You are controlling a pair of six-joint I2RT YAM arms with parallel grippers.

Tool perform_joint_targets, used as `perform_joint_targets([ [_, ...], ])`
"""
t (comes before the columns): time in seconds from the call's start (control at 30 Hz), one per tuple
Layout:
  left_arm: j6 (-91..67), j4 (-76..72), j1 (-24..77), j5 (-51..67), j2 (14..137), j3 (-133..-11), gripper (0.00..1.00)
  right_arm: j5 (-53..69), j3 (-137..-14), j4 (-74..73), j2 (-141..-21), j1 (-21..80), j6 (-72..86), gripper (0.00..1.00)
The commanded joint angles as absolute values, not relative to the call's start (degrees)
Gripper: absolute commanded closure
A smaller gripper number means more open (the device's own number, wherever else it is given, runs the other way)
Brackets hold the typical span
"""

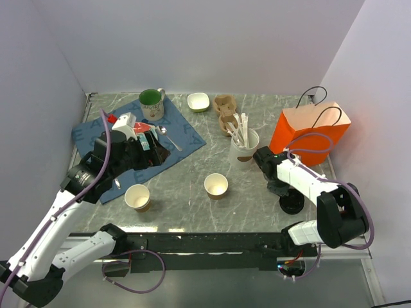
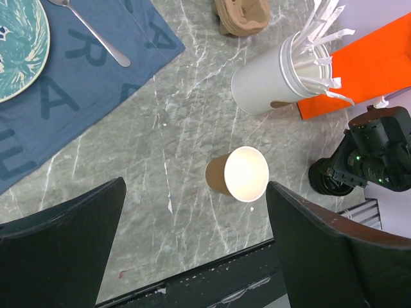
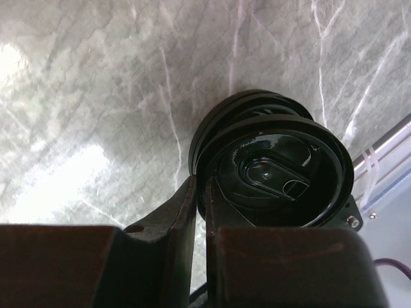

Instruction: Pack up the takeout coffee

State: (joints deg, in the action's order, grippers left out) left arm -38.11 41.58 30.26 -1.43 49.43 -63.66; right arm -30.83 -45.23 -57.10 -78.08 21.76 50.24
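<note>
No takeout coffee, a cup with its lid on, shows in any view. A black plastic lid (image 3: 276,173) lies on another like it on the marble table, at the right front (image 1: 292,204). My right gripper (image 3: 200,186) is shut on its left rim, one finger outside and one inside. Two lidless brown paper cups stand in front: one mid-table (image 1: 216,185), also in the left wrist view (image 2: 239,174), and one at the left (image 1: 138,197). My left gripper (image 1: 153,151) hangs wide open and empty over the blue mat's edge (image 2: 196,189).
An orange paper bag (image 1: 311,133) stands at the right rear, beside a white cup of stirrers (image 1: 244,146). A cardboard cup carrier (image 1: 226,110), a white bowl (image 1: 198,101) and a green mug (image 1: 151,102) line the back. On the blue mat (image 1: 186,135) lies a spoon (image 1: 170,138).
</note>
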Motion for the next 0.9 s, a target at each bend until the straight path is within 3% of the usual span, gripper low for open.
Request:
perform_joint_targets([
  [0.0,-37.1,40.2,30.5,-2.5,50.0,-65.7,0.03,-33.2,-49.0,-60.4,-77.2,23.1,51.2,0.92],
  [0.57,-39.7,39.3,30.5,-2.0,50.1,-67.1,0.02,-32.3,-55.5,-69.2,-69.0,29.7,51.4,0.9],
  [0.73,-42.2,37.7,30.5,-0.5,49.3,-67.0,0.02,-26.6,-59.3,-71.1,-62.9,35.9,50.5,0.89],
  [0.87,-43.2,37.6,30.5,3.2,49.8,-69.4,0.03,-14.5,-61.1,-63.6,-56.2,40.4,45.1,0.89],
])
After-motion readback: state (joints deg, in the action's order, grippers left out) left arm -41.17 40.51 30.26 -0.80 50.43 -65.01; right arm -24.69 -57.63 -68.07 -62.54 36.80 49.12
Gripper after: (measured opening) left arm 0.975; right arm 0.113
